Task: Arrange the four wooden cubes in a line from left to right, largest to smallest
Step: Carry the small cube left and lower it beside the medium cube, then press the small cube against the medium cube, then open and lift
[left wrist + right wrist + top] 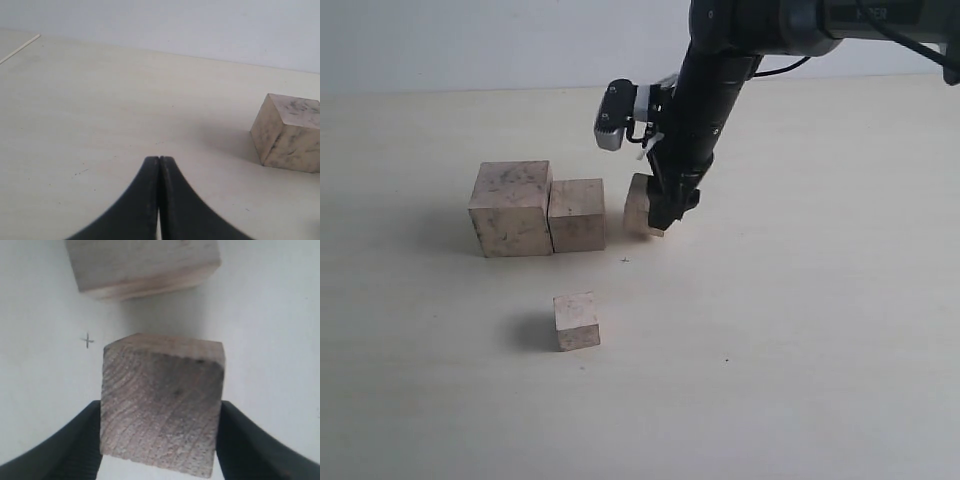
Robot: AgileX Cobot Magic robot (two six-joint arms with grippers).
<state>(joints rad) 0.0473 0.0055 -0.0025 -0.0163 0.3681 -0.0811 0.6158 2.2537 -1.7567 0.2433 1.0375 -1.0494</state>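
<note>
Right gripper [666,215] is clamping a cube [638,205] in the exterior view, with the next cube [577,213] just beside it. Left gripper [159,167] is sitting closed and empty in its wrist view. Right wrist view is showing a gap ahead of the jaws; best closing it squarely before releasing.

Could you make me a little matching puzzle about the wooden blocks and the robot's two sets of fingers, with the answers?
Things:
1. biggest cube
2. second-biggest cube
3. left fingers
4. right fingers

States or places:
A. pressed together, empty
B. left end of the row
C. clamped on a cube
D. between two other cubes

Pairs: 1-B, 2-D, 3-A, 4-C
</note>
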